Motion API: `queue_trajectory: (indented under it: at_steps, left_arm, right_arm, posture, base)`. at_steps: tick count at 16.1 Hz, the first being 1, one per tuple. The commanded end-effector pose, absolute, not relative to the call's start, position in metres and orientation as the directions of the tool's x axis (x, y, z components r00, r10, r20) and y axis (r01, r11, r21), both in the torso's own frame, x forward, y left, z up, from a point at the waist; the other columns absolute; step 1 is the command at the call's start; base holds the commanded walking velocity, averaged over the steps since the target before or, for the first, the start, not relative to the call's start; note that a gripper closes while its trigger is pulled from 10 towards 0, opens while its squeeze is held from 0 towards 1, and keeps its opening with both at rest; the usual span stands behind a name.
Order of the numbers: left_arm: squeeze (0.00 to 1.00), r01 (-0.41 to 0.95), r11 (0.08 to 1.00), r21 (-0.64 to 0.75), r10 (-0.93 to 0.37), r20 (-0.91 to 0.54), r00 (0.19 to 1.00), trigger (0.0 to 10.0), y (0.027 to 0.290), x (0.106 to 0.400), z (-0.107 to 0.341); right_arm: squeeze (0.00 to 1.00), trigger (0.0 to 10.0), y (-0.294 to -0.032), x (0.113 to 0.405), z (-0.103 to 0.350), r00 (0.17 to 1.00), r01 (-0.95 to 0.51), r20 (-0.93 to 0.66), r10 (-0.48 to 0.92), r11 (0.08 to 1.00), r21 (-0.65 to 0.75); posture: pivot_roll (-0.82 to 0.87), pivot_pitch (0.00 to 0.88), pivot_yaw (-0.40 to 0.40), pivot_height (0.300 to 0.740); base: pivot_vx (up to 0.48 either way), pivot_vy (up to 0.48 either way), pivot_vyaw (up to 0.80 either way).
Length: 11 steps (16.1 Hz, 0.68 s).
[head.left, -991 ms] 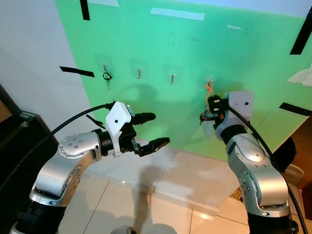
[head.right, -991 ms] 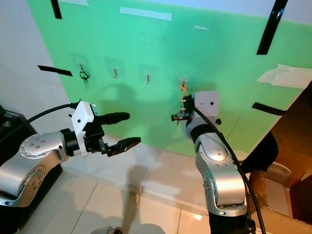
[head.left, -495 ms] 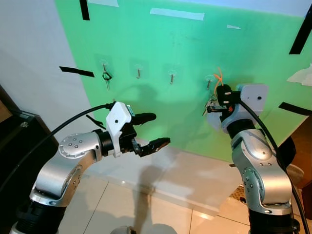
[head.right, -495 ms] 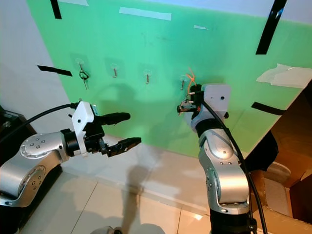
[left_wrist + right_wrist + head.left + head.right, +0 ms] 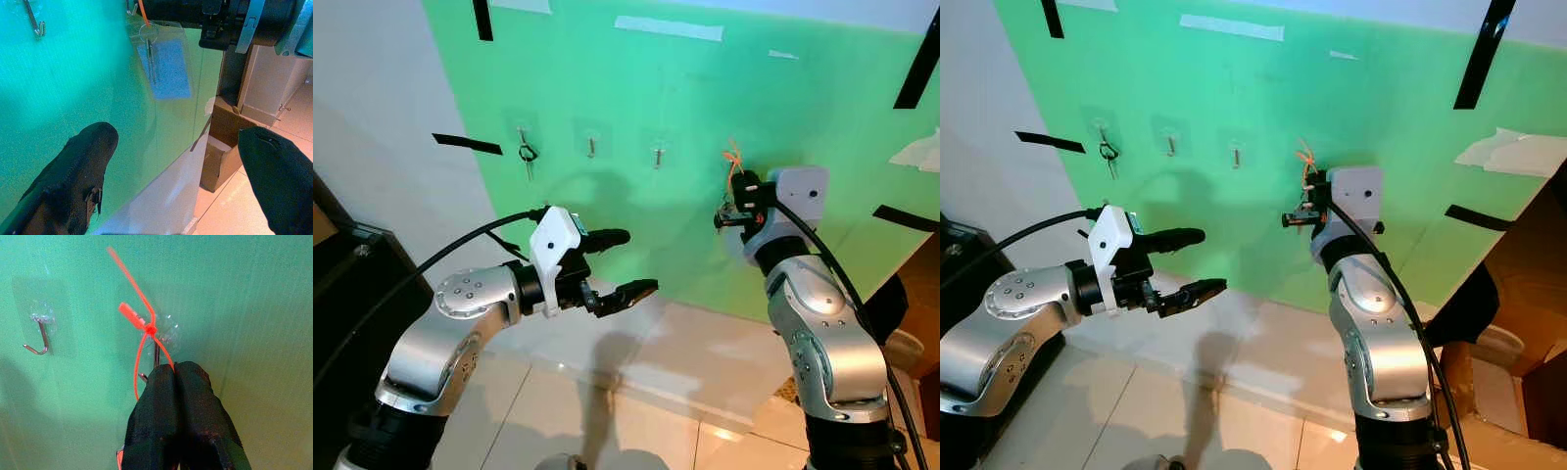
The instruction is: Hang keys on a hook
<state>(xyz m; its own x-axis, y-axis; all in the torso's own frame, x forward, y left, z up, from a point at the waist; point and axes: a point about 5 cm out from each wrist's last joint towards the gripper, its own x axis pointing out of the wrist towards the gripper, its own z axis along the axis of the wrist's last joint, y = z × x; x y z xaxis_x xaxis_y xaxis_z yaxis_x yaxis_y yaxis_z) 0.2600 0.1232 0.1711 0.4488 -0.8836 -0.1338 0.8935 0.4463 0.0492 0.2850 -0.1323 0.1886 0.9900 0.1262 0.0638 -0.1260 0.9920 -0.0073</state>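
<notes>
My right gripper (image 5: 734, 204) is raised against the green board (image 5: 822, 98), shut on the keys by their orange zip-tie loop (image 5: 146, 328). The loop lies over the shank of the rightmost clear-backed hook (image 5: 156, 352); I cannot tell whether it is caught on the tip. Below the gripper hang a key ring (image 5: 148, 33), a key and a blue tag (image 5: 168, 68). My left gripper (image 5: 634, 262) is held open in mid-air, lower and to the left, with nothing between its fingers (image 5: 83, 161).
Three more hooks sit in a row to the left: the far-left one (image 5: 523, 135) carries a dark key set (image 5: 527, 155); the two between (image 5: 591, 147) (image 5: 658, 155) are bare. Black tape strips (image 5: 468, 144) mark the wall. White tiled floor (image 5: 636, 392) lies below; a cardboard box (image 5: 220, 156) stands at the right.
The right gripper rose and swung right with the keys, then came back left and slightly down against the rightmost hook. The left arm has barely moved.
</notes>
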Motion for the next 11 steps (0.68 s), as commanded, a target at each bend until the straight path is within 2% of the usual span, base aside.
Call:
queue_trajectory:
  at_steps: [1,11]
  left_arm:
    - [0.00,0.897,0.438,0.063,-0.887,-0.135,0.442,10.0,0.122,0.260,0.175]
    - [0.00,0.896,0.439,0.062,-0.886,-0.133,0.444,10.0,0.122,0.261,0.176]
  right_arm:
    - [0.00,10.0,-0.130,0.288,0.189,0.990,-0.131,0.055,0.132,0.991,-0.020]
    - [0.00,10.0,-0.135,0.294,0.175,0.996,-0.075,-0.052,0.074,0.997,-0.018]
  posture:
    - [0.00,0.000,0.017,0.740]
    - [0.01,0.000,0.014,0.740]
  base:
    - [0.000,0.000,0.00]
    - [0.000,0.000,0.00]
